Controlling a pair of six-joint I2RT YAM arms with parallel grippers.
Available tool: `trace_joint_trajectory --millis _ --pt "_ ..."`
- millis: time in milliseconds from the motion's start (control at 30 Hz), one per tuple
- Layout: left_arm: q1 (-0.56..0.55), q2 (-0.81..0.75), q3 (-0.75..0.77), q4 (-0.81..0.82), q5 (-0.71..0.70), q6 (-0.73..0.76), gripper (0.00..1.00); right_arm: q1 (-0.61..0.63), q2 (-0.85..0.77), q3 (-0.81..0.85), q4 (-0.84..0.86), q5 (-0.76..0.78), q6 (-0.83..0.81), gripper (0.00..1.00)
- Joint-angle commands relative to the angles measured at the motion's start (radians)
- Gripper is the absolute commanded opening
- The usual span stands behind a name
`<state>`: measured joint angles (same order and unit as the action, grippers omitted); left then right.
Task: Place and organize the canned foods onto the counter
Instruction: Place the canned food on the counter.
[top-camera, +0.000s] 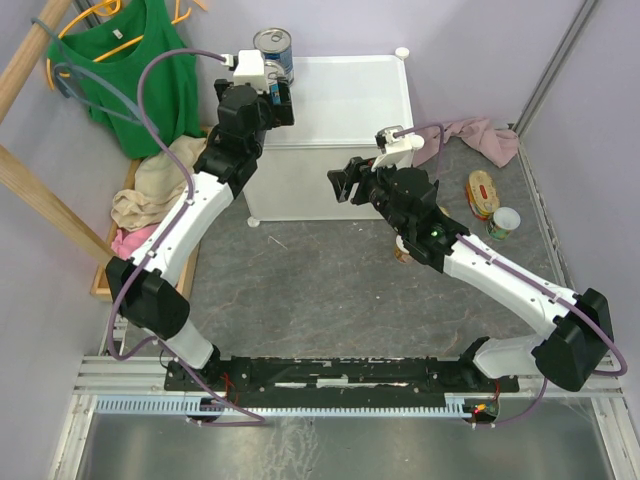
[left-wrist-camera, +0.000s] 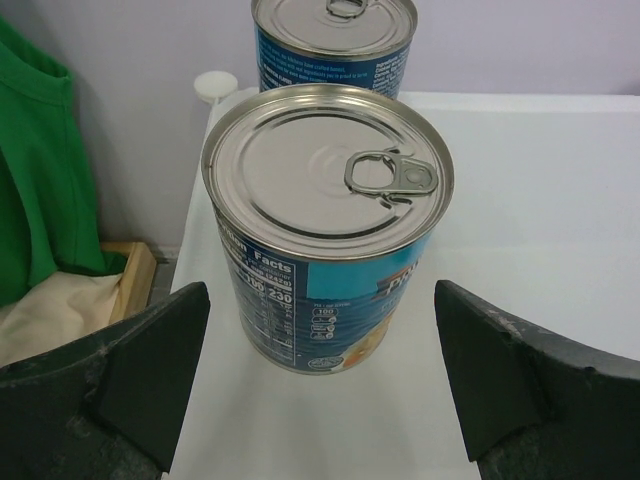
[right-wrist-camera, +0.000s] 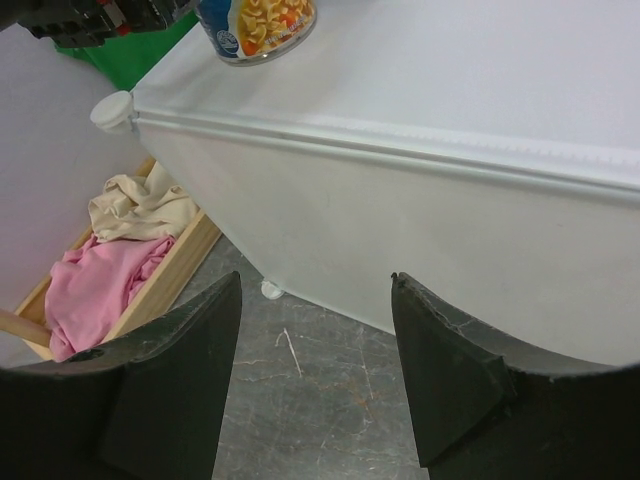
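Observation:
Two tall blue-label cans with silver tops stand on the white counter (top-camera: 340, 110) near its left rear corner. In the left wrist view the near can (left-wrist-camera: 330, 230) stands just ahead of my open left gripper (left-wrist-camera: 322, 290), one finger on each side and neither touching it. The far can (left-wrist-camera: 335, 40) stands behind it. The top view shows two can tops (top-camera: 272, 45) beyond the left gripper (top-camera: 283, 97). My right gripper (top-camera: 350, 185) is open and empty in front of the counter's front wall (right-wrist-camera: 400, 210). An oval gold tin (top-camera: 483, 193) and a small white-topped can (top-camera: 505, 222) lie on the floor at right.
Another can (top-camera: 403, 250) shows partly under the right arm. A wooden tray of clothes (top-camera: 150, 200) sits left of the counter, with a green shirt (top-camera: 140, 70) hanging above it. A pink cloth (top-camera: 480, 135) lies right of the counter. A corner knob (right-wrist-camera: 112, 110) juts out.

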<state>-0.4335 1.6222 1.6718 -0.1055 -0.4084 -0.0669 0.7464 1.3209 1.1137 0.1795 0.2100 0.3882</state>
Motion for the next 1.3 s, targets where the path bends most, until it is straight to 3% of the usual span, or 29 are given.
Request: trace_joint_trajectory --millis 0,833,1267 --pt "-0.002 -0.065 0.0 0.121 0.023 0.069 0.99 0.005 -0.034 -0.003 0.053 -0.019 0.012 0.7" --pt "-0.002 0.048 -0.008 0.227 0.061 0.053 0.99 0.008 0.002 0.019 0.069 -0.034 -0.003 0.7" --pt "-0.005 0.101 0.019 0.225 -0.025 0.05 0.99 0.007 0.007 0.024 0.074 -0.056 0.003 0.71"
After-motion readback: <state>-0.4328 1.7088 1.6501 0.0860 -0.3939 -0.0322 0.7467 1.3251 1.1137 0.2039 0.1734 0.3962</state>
